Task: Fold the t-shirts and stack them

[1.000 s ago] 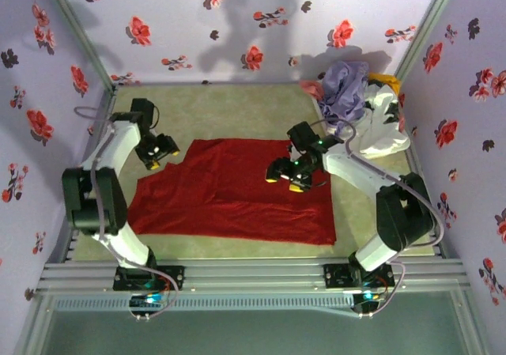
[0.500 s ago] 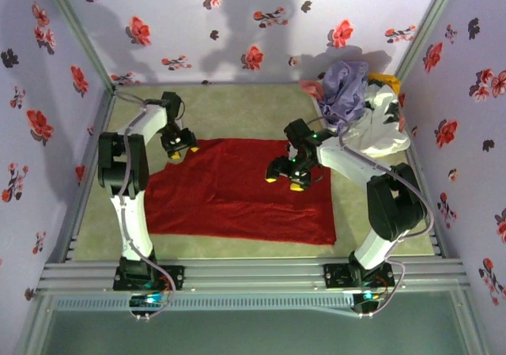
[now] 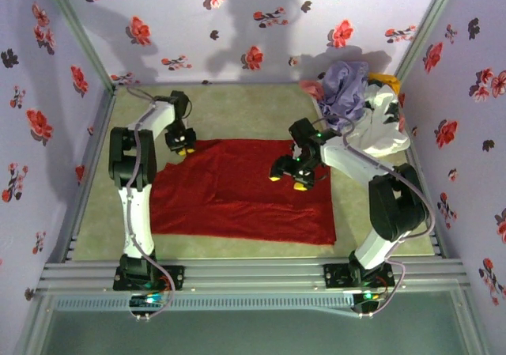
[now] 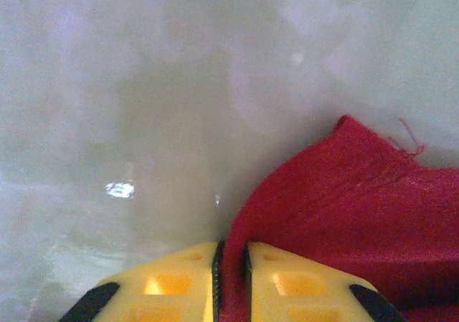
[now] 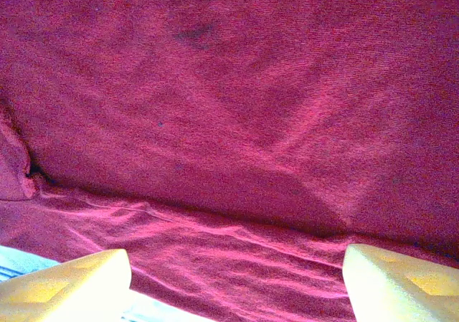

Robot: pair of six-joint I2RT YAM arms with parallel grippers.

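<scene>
Left gripper [image 4: 231, 259] has clamped red shirt [image 3: 237, 193] corner; white basket [image 3: 385, 130] far right.

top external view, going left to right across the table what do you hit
left gripper → right gripper → lavender t-shirt → yellow-orange fabric; the red t-shirt spreads under both grippers, so it has no single place

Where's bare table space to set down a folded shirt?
Bare beige mat lies between the deep red t-shirt and the back wall, and along the near rail. The far-right corner is crowded: white plastic basket, lavender shirt.
</scene>
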